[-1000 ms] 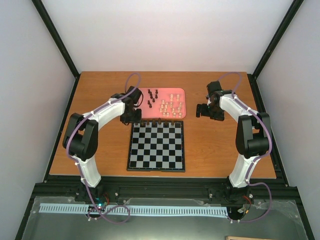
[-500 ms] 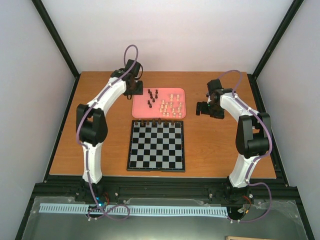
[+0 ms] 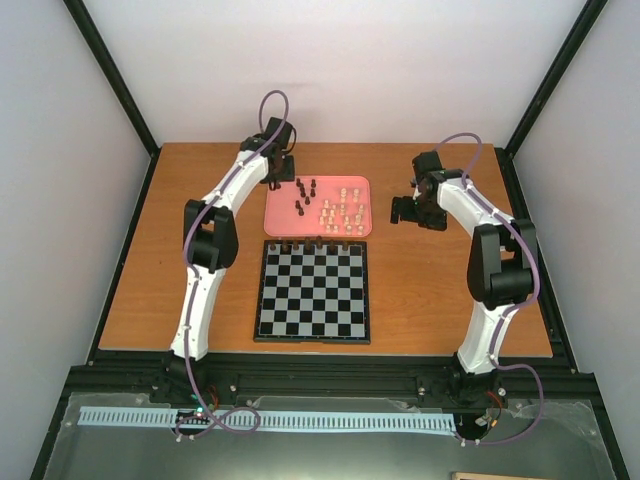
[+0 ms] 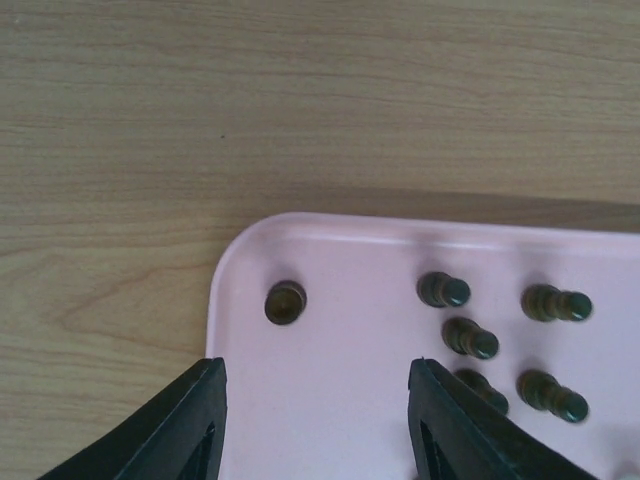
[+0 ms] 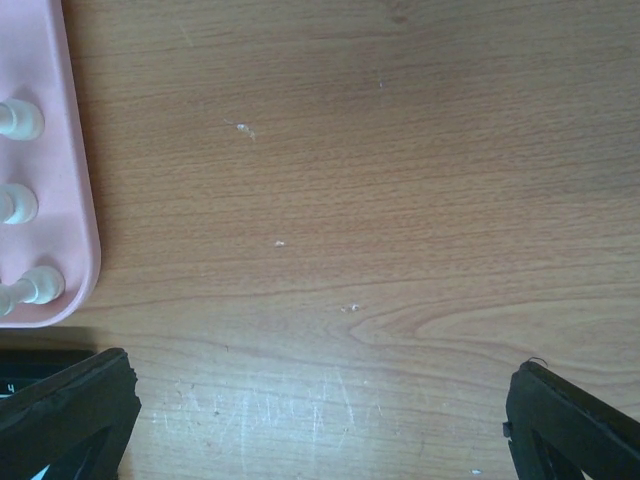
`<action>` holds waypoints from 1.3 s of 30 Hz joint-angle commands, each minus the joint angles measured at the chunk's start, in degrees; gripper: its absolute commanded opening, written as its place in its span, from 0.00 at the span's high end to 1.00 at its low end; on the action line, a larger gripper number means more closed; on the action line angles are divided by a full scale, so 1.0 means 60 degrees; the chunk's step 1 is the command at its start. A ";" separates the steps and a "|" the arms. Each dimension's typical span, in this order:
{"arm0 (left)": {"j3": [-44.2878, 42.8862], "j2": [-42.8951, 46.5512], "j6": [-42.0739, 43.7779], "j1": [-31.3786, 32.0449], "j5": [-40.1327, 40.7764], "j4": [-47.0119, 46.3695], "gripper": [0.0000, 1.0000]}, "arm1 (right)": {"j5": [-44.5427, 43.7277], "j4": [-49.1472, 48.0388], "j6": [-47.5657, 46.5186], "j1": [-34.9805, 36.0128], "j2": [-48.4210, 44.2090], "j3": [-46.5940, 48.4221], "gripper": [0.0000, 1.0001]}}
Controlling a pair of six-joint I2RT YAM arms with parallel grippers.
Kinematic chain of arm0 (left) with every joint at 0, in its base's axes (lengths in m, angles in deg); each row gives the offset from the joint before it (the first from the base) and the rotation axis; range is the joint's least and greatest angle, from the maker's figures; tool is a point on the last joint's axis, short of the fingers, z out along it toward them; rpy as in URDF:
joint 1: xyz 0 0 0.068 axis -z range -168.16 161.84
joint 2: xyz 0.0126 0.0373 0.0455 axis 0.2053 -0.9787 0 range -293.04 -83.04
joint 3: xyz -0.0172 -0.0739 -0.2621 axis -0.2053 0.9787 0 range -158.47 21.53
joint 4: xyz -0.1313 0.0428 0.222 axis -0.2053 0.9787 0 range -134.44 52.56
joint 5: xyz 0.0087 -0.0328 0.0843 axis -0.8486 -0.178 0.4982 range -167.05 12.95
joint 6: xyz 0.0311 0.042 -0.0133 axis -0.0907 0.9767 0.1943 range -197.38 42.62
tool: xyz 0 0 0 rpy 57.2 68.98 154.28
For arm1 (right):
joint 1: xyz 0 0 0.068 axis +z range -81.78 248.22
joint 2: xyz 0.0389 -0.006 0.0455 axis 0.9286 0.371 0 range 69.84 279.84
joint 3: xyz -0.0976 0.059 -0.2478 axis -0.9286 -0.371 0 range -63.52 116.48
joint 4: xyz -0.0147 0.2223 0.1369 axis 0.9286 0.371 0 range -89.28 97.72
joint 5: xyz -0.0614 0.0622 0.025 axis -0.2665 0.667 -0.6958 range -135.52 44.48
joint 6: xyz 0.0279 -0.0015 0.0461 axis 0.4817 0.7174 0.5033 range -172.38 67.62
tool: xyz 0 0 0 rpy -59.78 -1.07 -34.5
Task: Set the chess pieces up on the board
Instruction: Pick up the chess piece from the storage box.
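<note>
Left gripper (image 4: 315, 372) gapes half open and right gripper (image 5: 320, 368) gapes wide above our wooden table (image 5: 350, 150); pink tray (image 4: 340, 262) holds dark chess pieces (image 4: 470, 338).

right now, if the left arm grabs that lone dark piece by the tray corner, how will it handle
The lone dark piece stands upright on a narrow footprint, so an off-centre nudge would probably tip it. Its round body suggests it could then roll on the smooth pink tray.

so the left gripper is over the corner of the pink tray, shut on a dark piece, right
Not shut: the left gripper is over the corner of the pink tray, but open and empty. The left wrist view shows its fingers apart, with the nearest dark piece standing free.
</note>
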 commanded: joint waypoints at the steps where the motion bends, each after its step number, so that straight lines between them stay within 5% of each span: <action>1: -0.0686 -0.0446 -0.0302 -0.0223 0.0369 0.0028 0.47 | -0.0072 0.0224 0.0034 0.0037 0.0272 0.0393 0.00; 20: -0.1254 -0.1298 -0.0606 -0.0392 0.0135 -0.0248 0.55 | -0.0160 0.0421 -0.0006 0.0035 0.0553 0.0622 0.00; 30: -0.1433 -0.1543 -0.0565 -0.0425 -0.0178 -0.0336 0.78 | -0.0196 0.0465 -0.0006 0.0042 0.0551 0.0624 0.00; 39: -0.1433 -0.1575 -0.0555 -0.0443 -0.0173 -0.0308 0.85 | -0.0171 0.0480 0.0023 0.0034 0.0534 0.0618 0.00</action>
